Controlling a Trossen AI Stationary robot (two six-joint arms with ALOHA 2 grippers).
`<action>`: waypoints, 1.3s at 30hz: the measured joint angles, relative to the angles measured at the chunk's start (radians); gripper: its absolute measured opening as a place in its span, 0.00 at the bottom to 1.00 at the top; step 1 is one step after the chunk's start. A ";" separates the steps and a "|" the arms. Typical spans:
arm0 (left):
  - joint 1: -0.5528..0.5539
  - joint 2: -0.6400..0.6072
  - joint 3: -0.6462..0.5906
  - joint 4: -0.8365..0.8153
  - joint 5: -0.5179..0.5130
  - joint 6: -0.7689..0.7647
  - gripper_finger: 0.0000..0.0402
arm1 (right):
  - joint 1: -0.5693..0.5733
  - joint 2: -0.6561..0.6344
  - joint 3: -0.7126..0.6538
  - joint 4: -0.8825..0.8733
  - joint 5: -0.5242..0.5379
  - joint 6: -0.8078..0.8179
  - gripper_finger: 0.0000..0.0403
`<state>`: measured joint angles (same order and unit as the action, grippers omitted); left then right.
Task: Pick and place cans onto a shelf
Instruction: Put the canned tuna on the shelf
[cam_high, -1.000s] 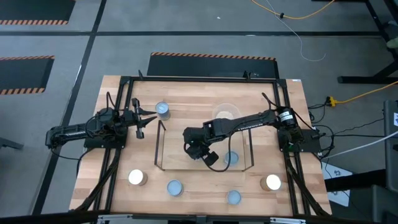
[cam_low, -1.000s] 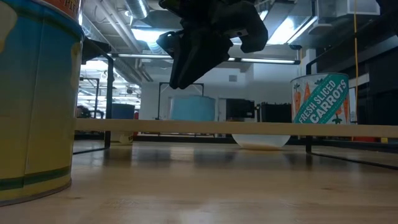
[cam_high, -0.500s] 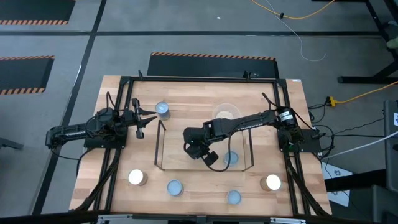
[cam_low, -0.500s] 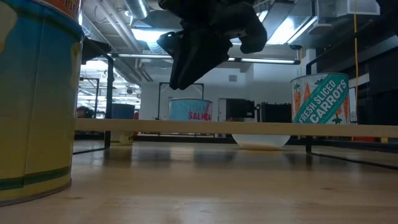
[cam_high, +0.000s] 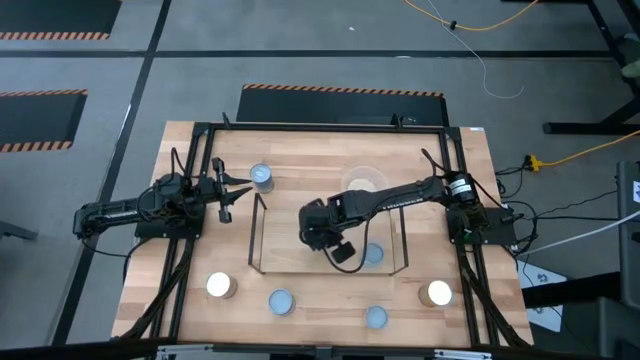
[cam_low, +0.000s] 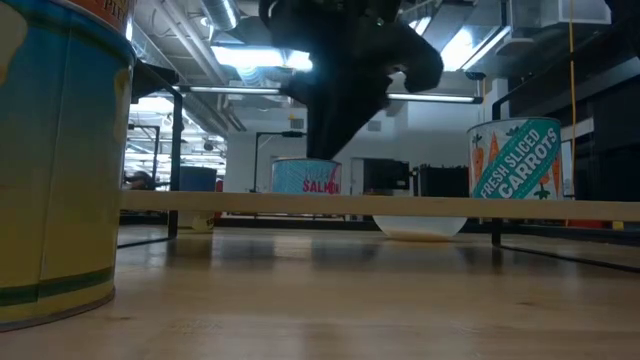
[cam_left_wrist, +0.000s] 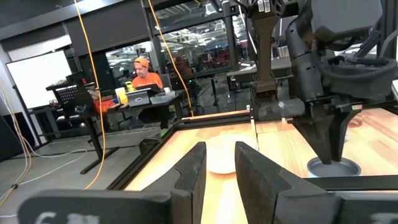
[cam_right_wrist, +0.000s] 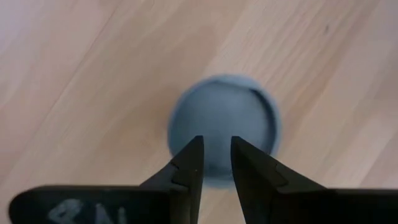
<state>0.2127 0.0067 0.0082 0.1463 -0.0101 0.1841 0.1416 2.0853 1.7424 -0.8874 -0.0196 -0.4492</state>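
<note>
- Target can (cam_right_wrist: 224, 127): upright on the raised wooden shelf (cam_high: 330, 240), directly below the right pincer (cam_right_wrist: 216, 163), slightly ahead of the fingertips. Round blue-grey top faces the pincer, so the can's long axis is vertical, in line with the approach.
- Right pincer: fingers nearly together, narrow gap, holding nothing. My read: far narrower than the can top, so it must spread before dropping over the sides.
- In the high view that can (cam_high: 371, 254) is hidden beneath the right pincer (cam_high: 322, 232). Right arm is clearly nearer.
- Left pincer (cam_left_wrist: 217, 177) parked at the table's left edge, well apart; small gap, empty.
- Surface: wooden shelf board, flat, raised over the table.
- Other cans (cam_high: 261, 176) well apart from the right pincer, save one just beside it, toward the right arm's base; clear dish (cam_high: 361, 184) near, beyond the shelf.
- Room: a person at a desk (cam_left_wrist: 144, 78) far behind.
</note>
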 joint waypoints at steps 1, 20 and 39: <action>0.000 0.000 0.000 0.000 0.000 0.000 0.19 | 0.000 0.000 0.000 -0.010 0.000 0.000 0.21; 0.000 0.000 0.000 0.000 0.000 0.000 0.19 | 0.024 -0.002 0.058 -0.129 -0.034 0.000 0.21; 0.000 0.000 0.000 -0.003 0.000 0.000 0.19 | 0.026 0.000 0.003 -0.057 0.002 0.000 0.21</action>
<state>0.2127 0.0063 0.0082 0.1429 -0.0101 0.1837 0.1673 2.0850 1.7451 -0.9445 -0.0174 -0.4492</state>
